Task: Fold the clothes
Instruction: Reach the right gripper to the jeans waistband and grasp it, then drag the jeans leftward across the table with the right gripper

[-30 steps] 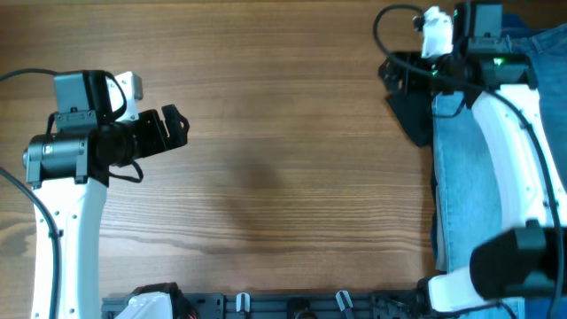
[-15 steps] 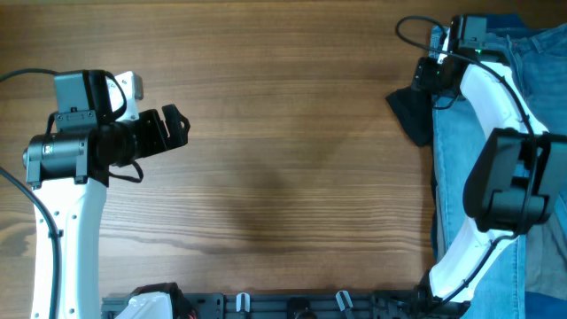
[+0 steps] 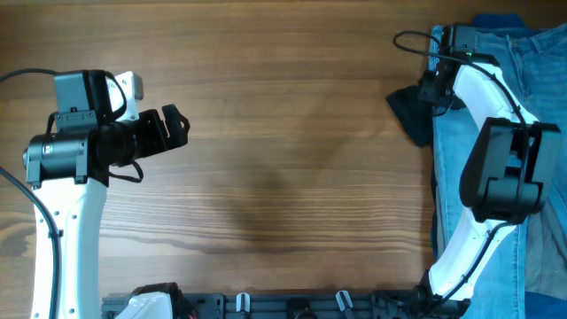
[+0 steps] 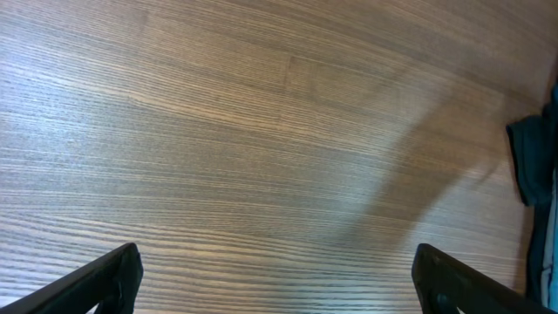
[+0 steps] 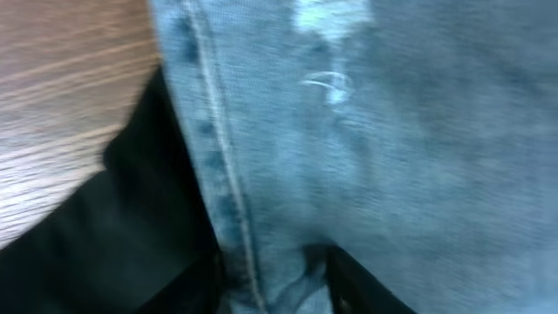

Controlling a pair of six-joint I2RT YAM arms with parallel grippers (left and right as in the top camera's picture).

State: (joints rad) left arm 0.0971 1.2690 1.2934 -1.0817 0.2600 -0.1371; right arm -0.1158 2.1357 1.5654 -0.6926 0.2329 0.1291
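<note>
My right gripper (image 5: 275,277) has swung onto the edge seam of the jeans (image 3: 454,190) and is now closing on it. My left gripper (image 3: 173,127) idles, spread wide. I judge the fold can begin.

no readable text, labels, brands, numbers or signs show in any view

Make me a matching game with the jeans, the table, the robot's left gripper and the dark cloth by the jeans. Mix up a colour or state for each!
Things:
1. jeans
2. table
3. left gripper
4. dark cloth

Colour or state:
A. wide open
B. nearly black
C. light blue
D. brown wood

Pairs: 1-C, 2-D, 3-A, 4-B.
</note>
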